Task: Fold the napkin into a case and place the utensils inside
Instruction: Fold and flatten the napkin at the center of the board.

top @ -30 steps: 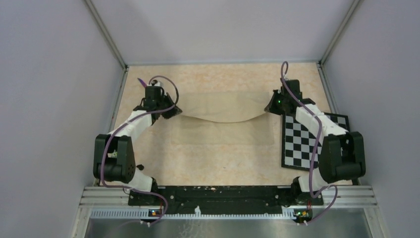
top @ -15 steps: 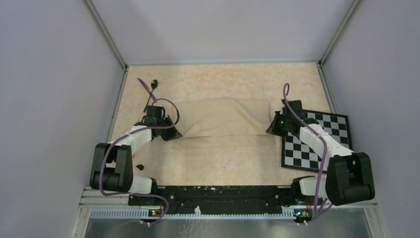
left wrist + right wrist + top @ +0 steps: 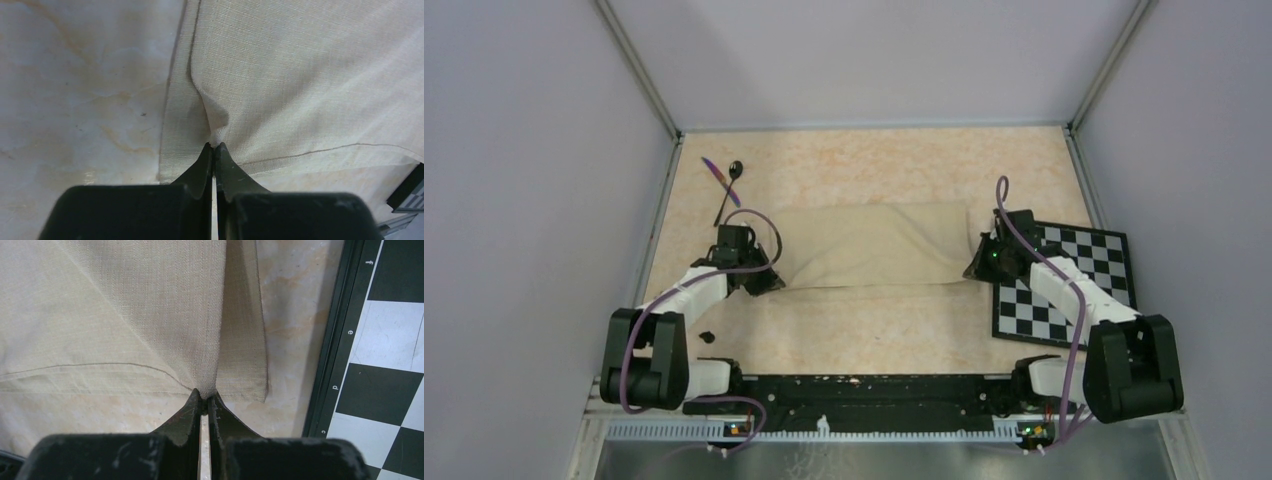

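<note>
I see the napkin (image 3: 869,245) folded double into a wide beige oblong at mid-worktop (image 3: 874,330), slightly puffed, its stitched hems near the front edge. My left pincer (image 3: 214,146) is clenched on its near left corner, my right pincer (image 3: 204,396) on the near right.

the napkin (image 3: 869,245) lies on the table (image 3: 874,330) between the left gripper (image 3: 769,280) and the right gripper (image 3: 977,265), one near corner in each. the checkerboard (image 3: 1064,285) lies just right of the right gripper. the spoon (image 3: 736,168) and knife (image 3: 713,168) lie crossed beyond the left gripper.
</note>
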Robot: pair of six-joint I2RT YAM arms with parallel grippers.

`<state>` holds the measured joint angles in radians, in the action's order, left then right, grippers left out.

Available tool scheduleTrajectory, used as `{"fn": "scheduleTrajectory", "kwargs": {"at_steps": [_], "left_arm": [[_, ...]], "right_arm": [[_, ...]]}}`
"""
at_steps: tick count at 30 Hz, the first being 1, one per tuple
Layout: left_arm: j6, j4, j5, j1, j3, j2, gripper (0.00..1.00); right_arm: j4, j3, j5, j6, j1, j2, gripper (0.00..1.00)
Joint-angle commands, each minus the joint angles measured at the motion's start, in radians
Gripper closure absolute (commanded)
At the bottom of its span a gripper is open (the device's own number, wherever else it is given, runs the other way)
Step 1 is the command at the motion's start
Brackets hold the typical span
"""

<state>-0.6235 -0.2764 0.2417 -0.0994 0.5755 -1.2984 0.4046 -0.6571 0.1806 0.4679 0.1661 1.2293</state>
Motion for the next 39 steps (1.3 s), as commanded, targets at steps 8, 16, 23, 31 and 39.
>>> {"fn": "scheduleTrajectory", "kwargs": {"at_steps": [8,16,23,31,39], "left_arm": [[-0.003,-0.067,-0.058,0.004,0.041,0.063,1.0],[-0.036,-0.041,-0.031,0.004,-0.044,0.103,1.0],[-0.06,-0.009,0.0,0.004,-0.08,0.085,1.0],[-0.049,-0.07,0.006,0.002,-0.033,0.141,1.0],[-0.062,-0.149,0.029,0.003,-0.025,0.231,1.0]], "right_arm": [[0.034,-0.046,-0.034,0.0,0.0,-0.042,1.0],[0.002,0.012,-0.029,0.024,0.0,-0.019,1.0],[-0.039,0.035,-0.049,0.037,0.0,0.03,1.0],[0.016,-0.021,-0.041,0.031,-0.001,0.006,1.0],[0.121,-0.069,-0.025,0.04,-0.001,-0.082,1.0]]}}
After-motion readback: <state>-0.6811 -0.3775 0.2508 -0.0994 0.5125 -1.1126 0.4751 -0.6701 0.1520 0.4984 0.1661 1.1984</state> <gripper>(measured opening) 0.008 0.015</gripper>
